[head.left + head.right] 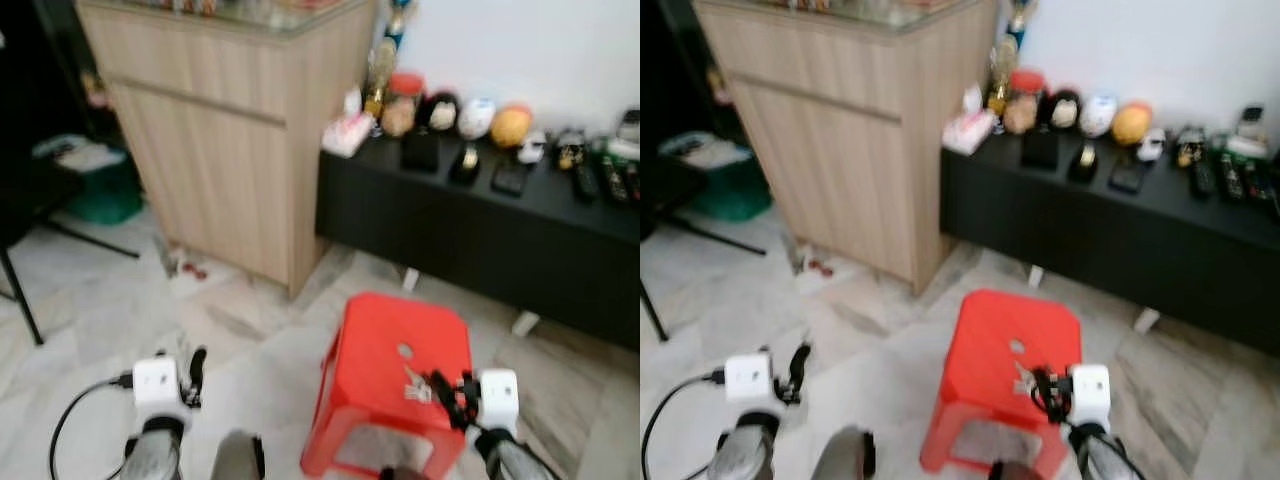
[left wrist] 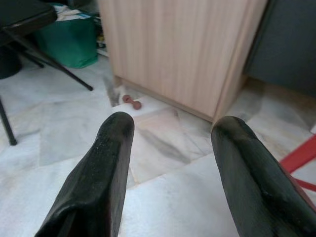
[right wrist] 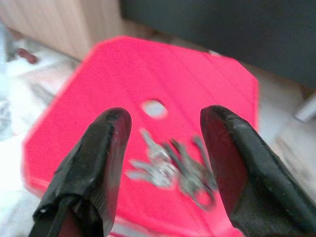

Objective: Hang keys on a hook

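Head views: a red square plastic stool [image 1: 400, 370] with a small round hole in its seat is seen on the pale marble floor [image 1: 110, 310], in front of a long low black cabinet [image 1: 500, 225] loaded with jars, remotes and small ornaments. A bunch of silver metal keys [image 1: 415, 383] is lying on the seat, near the stool's front right corner. The right gripper [image 1: 447, 390] is held just beside the keys, over that corner. The left gripper [image 1: 192, 372] is held over bare floor, well apart from the stool. A tall light-wood cabinet [image 1: 225, 130] is seen behind it. Left wrist view: both black fingers [image 2: 98, 182] are spread apart with nothing between them; floor and the wood cabinet base are seen beyond. Right wrist view: fingers [image 3: 94, 173] are spread wide, the keys [image 3: 173, 170] are framed between them on the seat, untouched; picture is blurred.
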`<state>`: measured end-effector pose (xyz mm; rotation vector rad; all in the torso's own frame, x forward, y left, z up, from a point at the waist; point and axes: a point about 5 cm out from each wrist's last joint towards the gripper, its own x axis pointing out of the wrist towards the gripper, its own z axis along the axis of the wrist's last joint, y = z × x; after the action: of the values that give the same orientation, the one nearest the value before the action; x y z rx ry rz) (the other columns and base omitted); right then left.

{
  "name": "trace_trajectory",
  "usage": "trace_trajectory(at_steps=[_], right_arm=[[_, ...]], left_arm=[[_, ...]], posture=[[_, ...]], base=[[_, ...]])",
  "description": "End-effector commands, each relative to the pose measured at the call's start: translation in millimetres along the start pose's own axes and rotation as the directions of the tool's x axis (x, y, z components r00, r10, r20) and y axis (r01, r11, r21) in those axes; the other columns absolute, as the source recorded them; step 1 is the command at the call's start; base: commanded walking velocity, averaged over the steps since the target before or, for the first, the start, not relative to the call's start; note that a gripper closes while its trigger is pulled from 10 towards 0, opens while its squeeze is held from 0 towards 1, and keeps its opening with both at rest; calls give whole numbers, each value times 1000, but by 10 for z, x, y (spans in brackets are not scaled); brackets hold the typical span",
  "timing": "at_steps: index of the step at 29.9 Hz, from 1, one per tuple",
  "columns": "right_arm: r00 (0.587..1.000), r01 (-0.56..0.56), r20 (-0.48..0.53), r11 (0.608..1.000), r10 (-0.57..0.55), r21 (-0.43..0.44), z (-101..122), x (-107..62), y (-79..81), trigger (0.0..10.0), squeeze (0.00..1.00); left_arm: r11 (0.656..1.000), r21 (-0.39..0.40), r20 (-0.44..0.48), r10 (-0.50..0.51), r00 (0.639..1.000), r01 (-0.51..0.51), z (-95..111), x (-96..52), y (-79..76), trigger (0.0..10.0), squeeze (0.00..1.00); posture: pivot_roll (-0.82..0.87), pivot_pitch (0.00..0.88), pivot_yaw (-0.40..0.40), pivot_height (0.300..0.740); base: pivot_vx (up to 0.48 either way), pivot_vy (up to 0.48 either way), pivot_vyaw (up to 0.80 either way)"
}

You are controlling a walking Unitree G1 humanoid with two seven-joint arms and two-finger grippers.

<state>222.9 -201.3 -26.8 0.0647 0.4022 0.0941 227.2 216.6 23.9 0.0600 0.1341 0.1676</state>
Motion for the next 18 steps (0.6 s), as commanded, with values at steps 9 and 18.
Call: trace_trajectory(at_steps=[9, 18], right_arm=[[998, 44, -35, 998, -42, 41, -22, 57, -11, 10000, 0], [972, 139, -202, 988, -123, 70, -282, -4, -40, 10000, 0]], left_arm=[[1000, 16, 4, -11, 1000, 11, 60, 109, 34, 10000, 0], [998, 16, -2, -62, 998, 62, 84, 169, 16, 10000, 0]], posture=[[-29, 0, -70, 638], [-15, 0, -65, 638]], base=[[0, 0, 0], [0, 0, 0]])
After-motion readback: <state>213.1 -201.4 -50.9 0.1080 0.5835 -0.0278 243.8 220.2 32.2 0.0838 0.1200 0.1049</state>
